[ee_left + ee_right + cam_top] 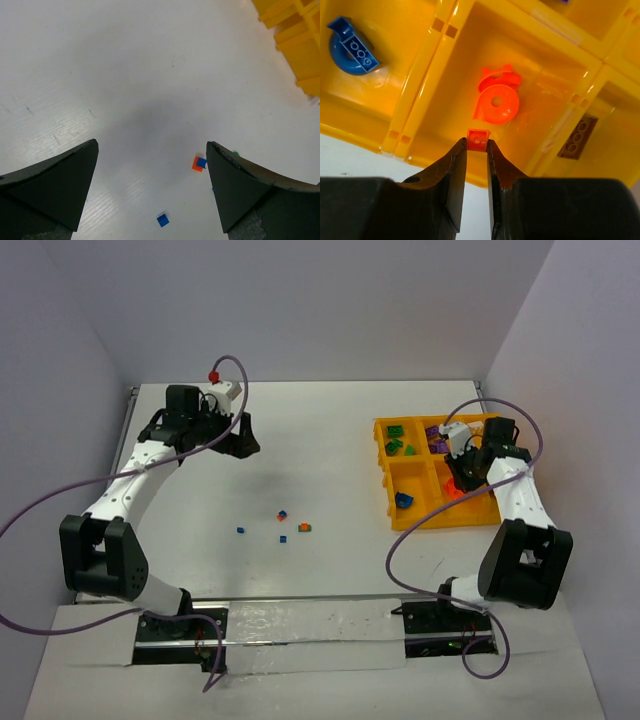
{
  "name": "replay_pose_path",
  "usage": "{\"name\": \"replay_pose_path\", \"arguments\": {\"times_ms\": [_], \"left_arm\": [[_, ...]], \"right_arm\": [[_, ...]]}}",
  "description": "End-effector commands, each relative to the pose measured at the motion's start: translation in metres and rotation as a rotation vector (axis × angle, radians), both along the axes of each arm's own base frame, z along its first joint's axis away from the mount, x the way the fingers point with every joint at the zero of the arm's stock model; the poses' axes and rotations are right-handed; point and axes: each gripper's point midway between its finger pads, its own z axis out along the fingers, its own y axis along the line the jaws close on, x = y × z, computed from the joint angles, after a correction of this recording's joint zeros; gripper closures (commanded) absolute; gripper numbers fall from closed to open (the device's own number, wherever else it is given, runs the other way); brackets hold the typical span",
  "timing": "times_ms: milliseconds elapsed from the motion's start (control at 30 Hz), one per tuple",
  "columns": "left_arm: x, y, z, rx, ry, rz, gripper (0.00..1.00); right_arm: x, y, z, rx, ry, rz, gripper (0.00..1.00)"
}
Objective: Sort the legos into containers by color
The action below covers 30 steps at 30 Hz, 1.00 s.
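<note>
Legos (477, 138) check-in: the right tool (477, 146) is clamped on one small orange brick (477, 139), held right at the fingertips with one stud facing the camera. It hangs over the near side of a compartment of the yellow tray (420, 95), and that compartment already has two orange round dish pieces (496, 102) lying against each other. Can't tell if the brick is touching the tray or just above it.

One compartment to the left in the wrist view there's a blue curved piece (352, 47). One to the right, a brown brick (576, 137) leans by the wall. From the top camera the far row of the tray holds green pieces (397, 440) at its left end and purple pieces (437, 440) next to them.

Over on the other side, the left tool (152, 145) is spread wide with nothing in it, hovering above bare tabletop (125, 60), well apart from the tray. Just below it in its own view are an orange-and-blue bit (199, 163) and a tiny blue bit (162, 220). The top view shows four loose bits (283, 538) clustered mid-tabletop between the two arms.
</note>
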Motion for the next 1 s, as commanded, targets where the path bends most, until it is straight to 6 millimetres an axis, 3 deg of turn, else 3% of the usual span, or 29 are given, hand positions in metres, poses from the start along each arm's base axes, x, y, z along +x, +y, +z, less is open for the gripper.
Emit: {"name": "replay_pose_path", "arguments": {"times_ms": [0, 133, 267, 433, 667, 767, 967], "left_arm": [[-0.009, 0.010, -0.021, 0.119, 0.032, -0.060, 0.01], [-0.044, 0.015, -0.049, 0.219, 0.080, -0.270, 0.04], [-0.073, 0.026, -0.077, 0.277, 0.093, -0.341, 0.11], [-0.098, 0.030, -0.093, 0.302, 0.086, -0.434, 0.16], [-0.141, 0.030, -0.108, 0.310, 0.049, -0.661, 0.22], [-0.152, 0.028, -0.113, 0.307, 0.006, -0.761, 0.24], [-0.155, 0.024, -0.128, 0.309, -0.070, -0.894, 0.36]], "right_arm": [[0.013, -0.013, 0.005, -0.042, 0.009, -0.027, 1.00], [0.015, -0.017, -0.007, -0.055, 0.053, -0.019, 0.97], [0.022, -0.018, -0.014, -0.043, 0.074, -0.021, 0.92], [0.028, -0.016, -0.016, -0.034, 0.090, -0.016, 0.82], [0.028, -0.015, -0.015, -0.043, 0.090, -0.003, 0.33], [0.029, -0.012, -0.010, -0.039, 0.079, -0.004, 0.18], [0.036, -0.003, 0.016, 0.003, 0.029, -0.022, 0.11]]}}
